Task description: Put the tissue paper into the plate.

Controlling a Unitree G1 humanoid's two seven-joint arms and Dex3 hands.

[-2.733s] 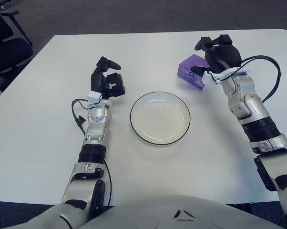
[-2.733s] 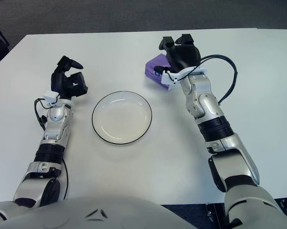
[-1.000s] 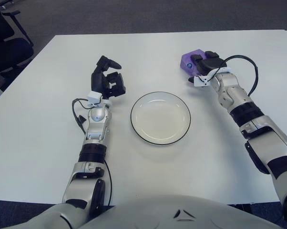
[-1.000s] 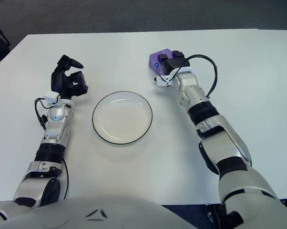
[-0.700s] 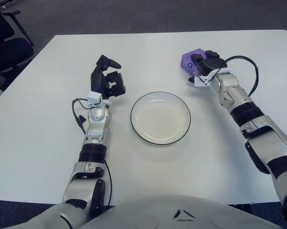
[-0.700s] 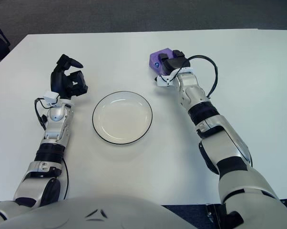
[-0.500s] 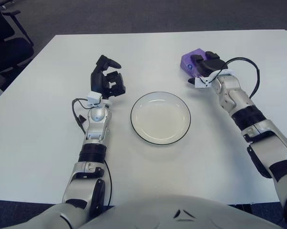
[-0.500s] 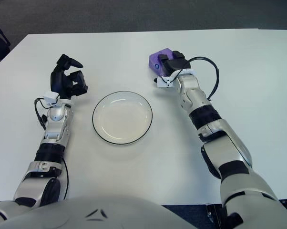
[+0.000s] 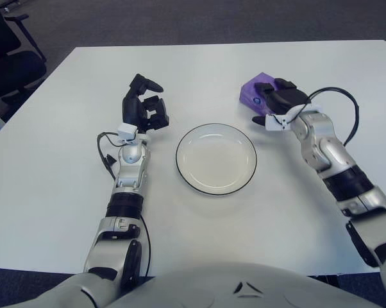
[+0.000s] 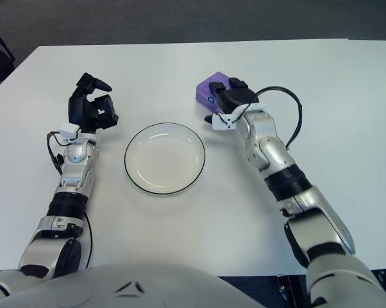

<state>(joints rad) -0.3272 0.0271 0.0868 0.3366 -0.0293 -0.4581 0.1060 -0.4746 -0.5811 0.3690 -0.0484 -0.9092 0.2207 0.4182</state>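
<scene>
1. White table (image 9: 199, 70) fills most of both views, with dark carpet beyond its far edge and part of a black office chair (image 9: 7, 54) off the far left corner.
2. Near the middle of the table sits a round white plate (image 9: 216, 158) with a thin dark rim; nothing lies in it.
3. Up and to the right of the plate is the purple tissue paper pack (image 9: 252, 94), lying outside the plate and near its far right rim.
4. Robot's right hand (image 9: 279, 102) is on the pack, its dark fingers curled over the top and right side but the thumb apart from it; whether the pack is clear of the table cannot be told.
5. A black cable (image 9: 344, 106) loops out to the right of that wrist, over bare table.
6. Left hand (image 9: 144, 109) shows to the left of the plate, held upright with fingers curled inward and nothing in them; it is apart from the plate's rim.
7. Between the pack and the plate the surface is bare, so nothing blocks that short stretch.
8. Wide open table lies on the far side, to the right of the right arm and to the left of the left arm.
</scene>
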